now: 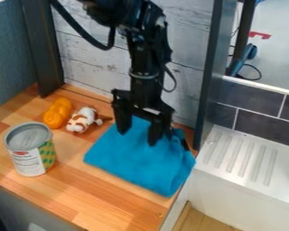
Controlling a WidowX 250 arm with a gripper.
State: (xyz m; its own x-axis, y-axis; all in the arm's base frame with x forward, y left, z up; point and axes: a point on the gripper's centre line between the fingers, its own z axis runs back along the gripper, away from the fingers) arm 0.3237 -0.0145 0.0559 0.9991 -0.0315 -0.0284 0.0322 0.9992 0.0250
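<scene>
The blue cloth (135,160) lies in a rumpled patch on the wooden surface (95,194), toward its right-hand edge, with folds bunched at its 2 o'clock side. Over its upper part hangs the black tool (137,137), pointing down and released: its two fingers stand well apart, and some of the cloth shows between them. The arm (148,58) comes down to it from 12 o'clock.

At 10 o'clock from the cloth, near its edge, lies a brown-and-white plush toy (81,120). Just beyond that, also toward 10 o'clock, is an orange, lumpy thing (58,113) (rather like a small squash). At 9 o'clock a can (31,149) stands upright, its grey top showing and its label part white, part green and yellow.

Farther out, a wall of pale, weathered boards (90,63) rises at 12 o'clock and a dark post (208,76) at 1 o'clock. Dark tiles (258,103) lie toward 2 o'clock, and a white ridged drainboard (243,158) sits at 3 o'clock.
</scene>
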